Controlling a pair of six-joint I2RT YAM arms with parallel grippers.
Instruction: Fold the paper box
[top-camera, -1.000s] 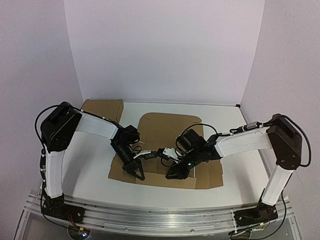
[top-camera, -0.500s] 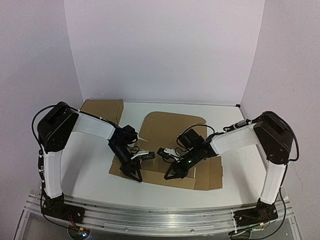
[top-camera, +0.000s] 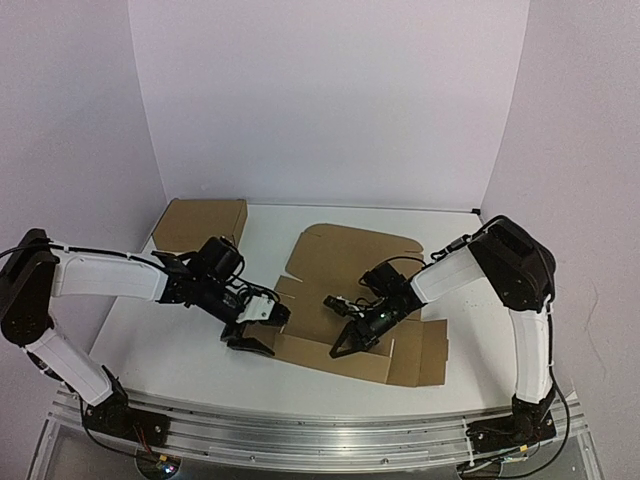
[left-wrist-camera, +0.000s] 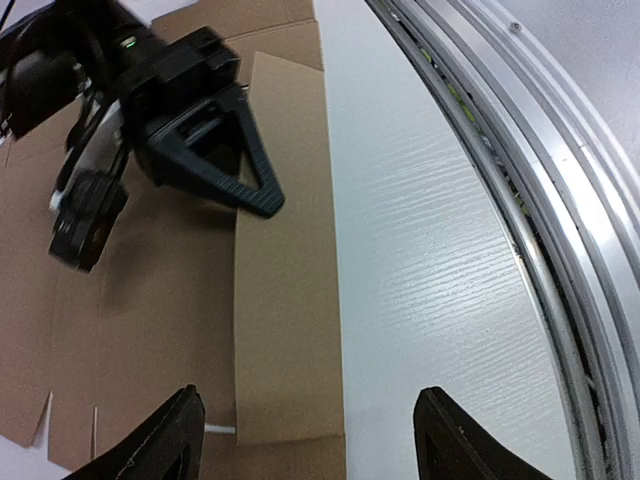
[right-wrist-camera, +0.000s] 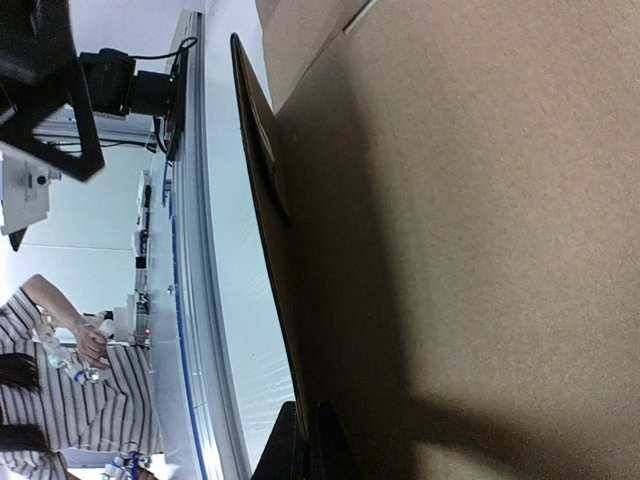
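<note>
The paper box (top-camera: 345, 262) lies opened out as a flat brown die-cut sheet in the middle of the table, its round-cornered lid panel at the back. My right gripper (top-camera: 343, 349) is shut on the front flap, and in the right wrist view the flap's thin edge (right-wrist-camera: 262, 180) runs up from between the closed fingers (right-wrist-camera: 310, 445). My left gripper (top-camera: 256, 332) hovers low at the sheet's front left corner, open. In the left wrist view its fingertips (left-wrist-camera: 315, 450) straddle the front flap (left-wrist-camera: 285, 300) and bare table, holding nothing. The right gripper's black fingers (left-wrist-camera: 235, 170) show there too.
A second, ready-made brown box (top-camera: 205, 222) stands at the back left. The aluminium rail (top-camera: 300, 430) runs along the table's near edge, close to the sheet's front flap (left-wrist-camera: 520, 200). White walls close in the back and sides.
My left gripper opened, let go of the cardboard and the left arm rose and swung outward. My right gripper closed on the front flap. The sheet shifted slightly right.
</note>
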